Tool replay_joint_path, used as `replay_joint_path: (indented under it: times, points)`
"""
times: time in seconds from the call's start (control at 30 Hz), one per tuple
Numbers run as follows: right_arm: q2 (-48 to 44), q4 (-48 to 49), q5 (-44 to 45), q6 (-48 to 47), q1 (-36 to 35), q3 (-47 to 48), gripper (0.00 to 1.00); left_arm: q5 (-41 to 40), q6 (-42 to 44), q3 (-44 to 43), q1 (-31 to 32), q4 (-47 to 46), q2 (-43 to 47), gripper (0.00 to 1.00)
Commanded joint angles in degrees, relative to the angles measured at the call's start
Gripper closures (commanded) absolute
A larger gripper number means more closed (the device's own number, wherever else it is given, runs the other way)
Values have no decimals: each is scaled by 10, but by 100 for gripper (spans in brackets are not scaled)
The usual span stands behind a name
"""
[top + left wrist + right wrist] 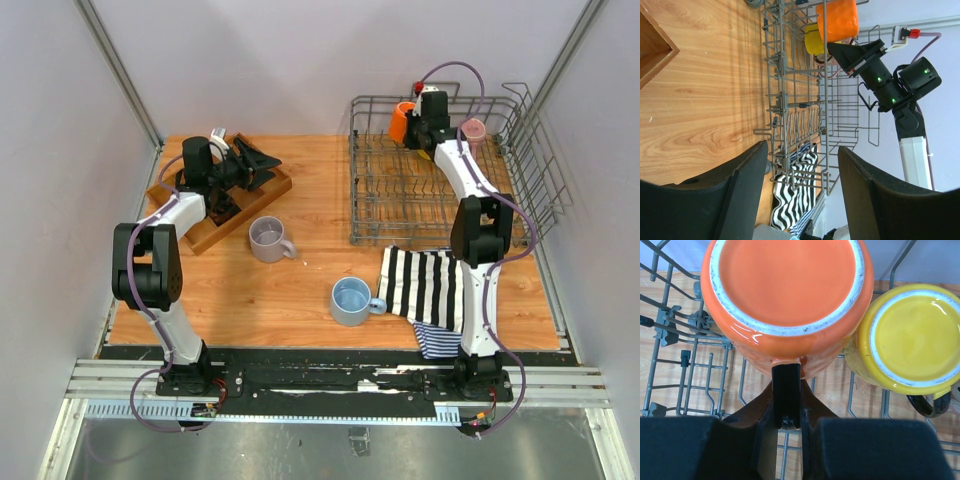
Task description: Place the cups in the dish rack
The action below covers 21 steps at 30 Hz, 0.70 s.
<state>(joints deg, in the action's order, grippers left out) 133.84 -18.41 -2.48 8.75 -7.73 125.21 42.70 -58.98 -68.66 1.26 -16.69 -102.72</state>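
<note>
Your right gripper (787,390) clamps the orange mug (787,290) by its handle, left gripper (800,190) agape; lower it level into the dish rack (352,170), clear of the yellow mug (912,335).

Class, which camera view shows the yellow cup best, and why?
The right wrist view: the yellow cup turns its base to the camera, large and clear. The left wrist view shows only a small part of its side; the top view almost hides it.
</note>
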Motion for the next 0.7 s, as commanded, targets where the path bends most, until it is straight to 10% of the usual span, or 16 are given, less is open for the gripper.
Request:
replay_joint_path:
  times: [0.0, 0.67]
  points:
    - [5, 33, -9, 1, 6, 7, 99, 5, -1, -10, -4, -21, -11, 38]
    - [11, 42, -16, -8, 13, -51, 99, 5, -1, -10, -4, -23, -13, 38]
